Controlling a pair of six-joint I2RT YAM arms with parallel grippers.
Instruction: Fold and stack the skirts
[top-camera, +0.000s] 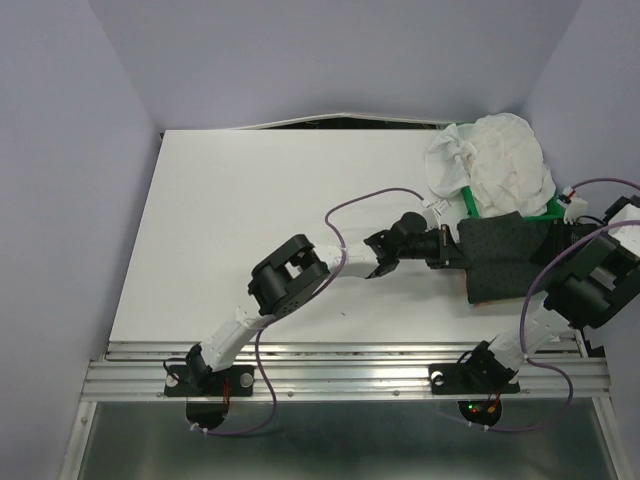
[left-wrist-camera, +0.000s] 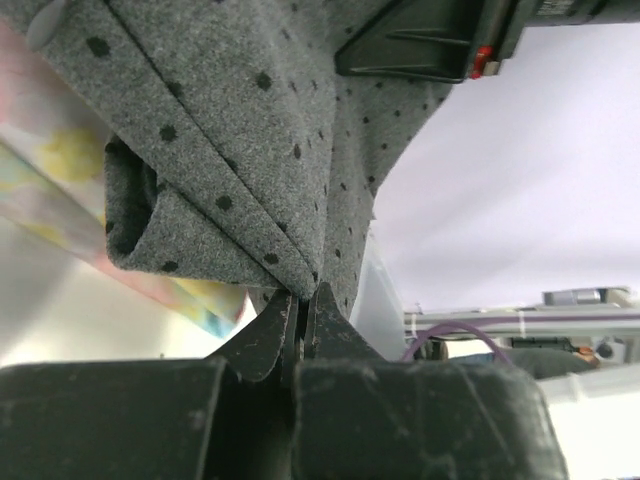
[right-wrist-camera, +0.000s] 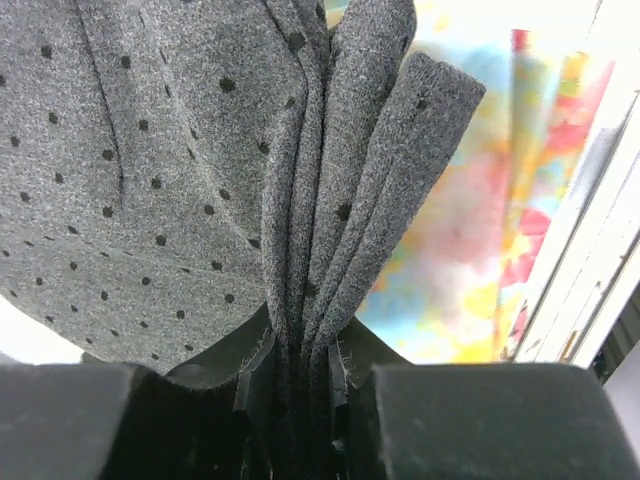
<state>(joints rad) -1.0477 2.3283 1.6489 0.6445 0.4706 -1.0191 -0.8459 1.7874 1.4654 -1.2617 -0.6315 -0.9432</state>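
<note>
The left gripper's two black fingertips are pressed tight together on a folded edge of a soft, black-dotted charcoal skirt, with only the thin cloth between them. The fabric rises from the pinch in a doubled fold that rolls open on the left. The right gripper is closed down on a thicker bunch. Several pleats of the same charcoal skirt are gathered between its fingers, and the cloth fans out above them.

The left arm runs from its near-left base up to a raised elbow over the middle of the white table. Its forearm stretches right to the skirt's left edge. The right arm bends sharply at the table's right edge and doubles back left to the skirt's right side.

The charcoal skirt is spread between the two grippers on the right part of the table. A pastel yellow floral skirt shows just behind it in both wrist views. Beyond it, at the far right corner, a white crinkly skirt is heaped on a green plastic tray.
</note>
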